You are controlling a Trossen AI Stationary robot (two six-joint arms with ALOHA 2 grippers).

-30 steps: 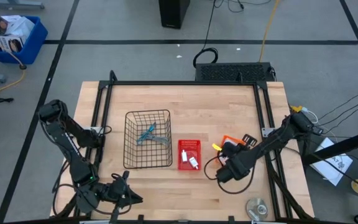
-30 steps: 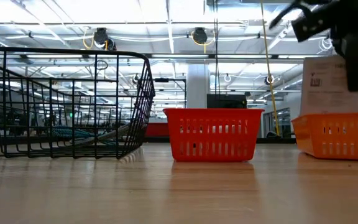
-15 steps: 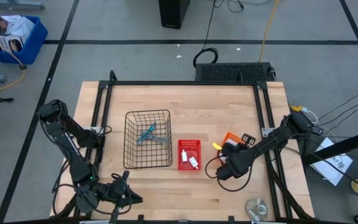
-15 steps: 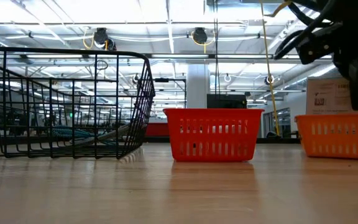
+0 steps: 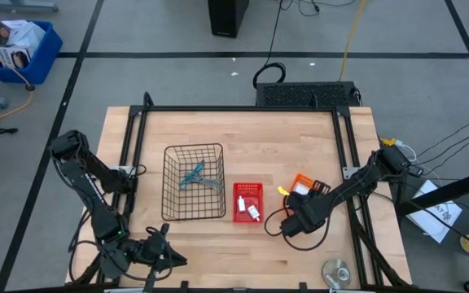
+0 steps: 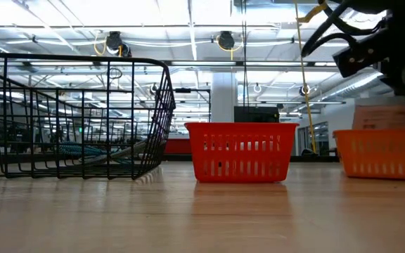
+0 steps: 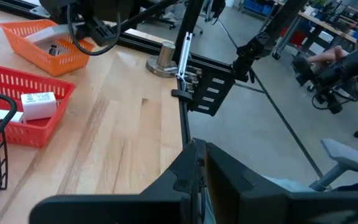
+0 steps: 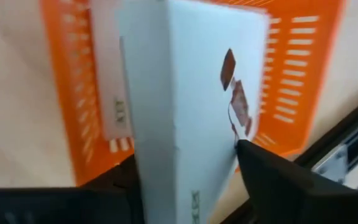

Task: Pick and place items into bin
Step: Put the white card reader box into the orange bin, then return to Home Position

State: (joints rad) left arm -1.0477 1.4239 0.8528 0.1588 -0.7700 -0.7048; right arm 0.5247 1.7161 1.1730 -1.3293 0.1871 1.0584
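Observation:
A flat white card packet lies tilted in the orange bin at the table's right; its upper part shows above the bin wall. My right gripper is open, a finger on either side of the packet's near end, and hangs over the bin. The black wire basket holds a blue-handled tool and a grey metal tool. The red bin holds small white pieces. My left gripper waits shut at the near left corner. My right gripper comes down on the packet from above, slanting from the table's right side, one finger beside the packet's printed edge and the other at the opposite side. Whether the fingers touch the packet, I cannot tell. The packet rests inside the orange bin.
A round metal disc sits at the near right edge. Black frame rails run along the table's left, far and right sides. Bare wood lies between the bins and the near edge.
The white packet has gone down from standing well above the orange bin's wall to being partly inside it, its upper part still above the rim. My right gripper has shifted slightly toward the table's near left.

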